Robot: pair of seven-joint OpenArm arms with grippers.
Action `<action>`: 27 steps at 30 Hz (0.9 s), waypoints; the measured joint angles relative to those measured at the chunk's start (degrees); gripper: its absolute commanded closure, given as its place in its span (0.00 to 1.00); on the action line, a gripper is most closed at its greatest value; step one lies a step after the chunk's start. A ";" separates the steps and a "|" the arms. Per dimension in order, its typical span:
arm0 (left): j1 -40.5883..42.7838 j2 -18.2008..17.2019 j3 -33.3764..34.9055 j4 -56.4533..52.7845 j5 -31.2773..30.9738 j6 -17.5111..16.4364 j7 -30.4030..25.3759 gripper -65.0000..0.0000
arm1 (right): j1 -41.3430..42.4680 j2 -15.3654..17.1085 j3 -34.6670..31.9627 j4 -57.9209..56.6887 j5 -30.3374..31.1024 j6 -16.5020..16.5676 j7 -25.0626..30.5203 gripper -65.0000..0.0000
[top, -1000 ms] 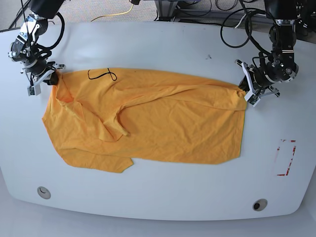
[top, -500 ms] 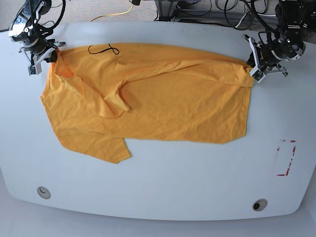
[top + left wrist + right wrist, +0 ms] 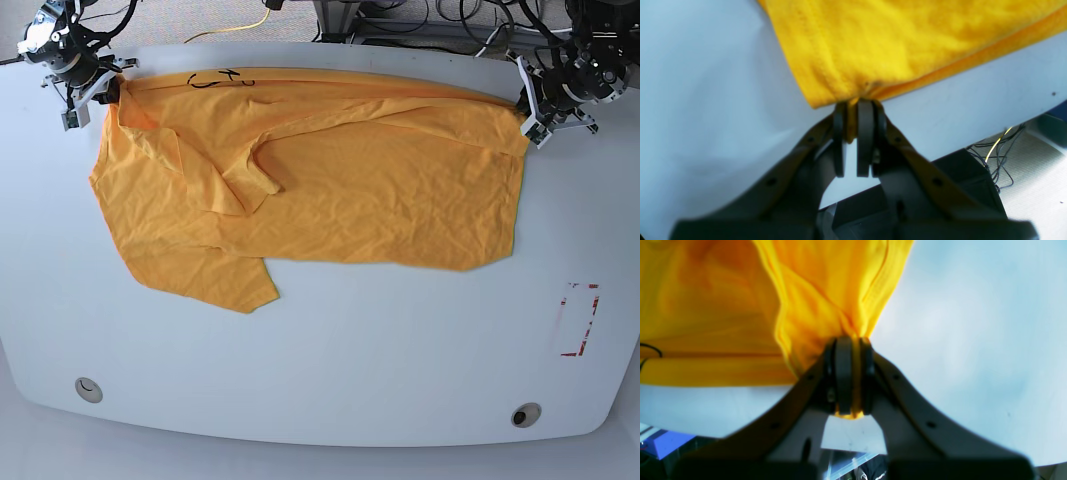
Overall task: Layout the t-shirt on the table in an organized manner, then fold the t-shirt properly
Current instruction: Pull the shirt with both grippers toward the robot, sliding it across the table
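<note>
Item — the t-shirt (image 3: 330,180): one, orange-yellow, spread across the far half of the table (image 3: 330,370), long axis running side to side in the base view. Its far edge is stretched nearly straight along the table's far rim between the two claws; the rest hangs toward the near side, sloping down from the raised claws. One sleeve is seen folded over onto the body, a second juts out at the near corner on the base view's left. A small black line drawing is noted at the far edge, near the right gripper.

Grippers — two. The left gripper (image 3: 855,110) is clenched on a bunched corner of the fabric, cloth pinched between the pads; in the base view it sits at the far right corner (image 3: 540,100). The right gripper (image 3: 850,346) is likewise clamped on a gathered fold, a tuft of cloth showing below the pads; it sits at the far left corner (image 3: 100,88).

Deciding relation: the garment lies wholly on the near side of both claws, each arm at its own end of the long axis, neither nearer the middle. Layout is judged in hand, folding not yet begun.

Other counts: two round grommets (image 3: 89,389) at the near edge, one red-tape rectangle (image 3: 580,320).
</note>
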 measured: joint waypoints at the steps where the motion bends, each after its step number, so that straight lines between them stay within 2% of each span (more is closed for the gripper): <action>1: 0.20 -0.02 0.00 0.00 -0.02 0.00 -0.02 0.99 | -0.02 -0.13 0.55 0.00 0.11 0.11 -0.22 1.00; 20: 7.43 -0.13 0.00 2.01 -0.46 -0.02 -0.42 0.97 | -3.63 0.15 1.81 0.26 0.28 -0.07 0.15 1.00; 24: 7.19 -0.15 0.11 2.01 -0.42 -0.02 -0.37 0.82 | -3.63 0.13 1.81 0.26 0.26 -0.09 0.20 0.98; 26: 7.21 -0.15 0.11 2.01 0.09 0.04 -0.28 0.71 | -3.63 0.15 1.81 0.26 0.26 -0.09 0.20 0.94; 27: 7.23 -0.15 0.11 2.01 0.26 0.20 -0.11 0.62 | -3.63 0.15 1.81 0.26 0.26 -0.09 0.20 0.90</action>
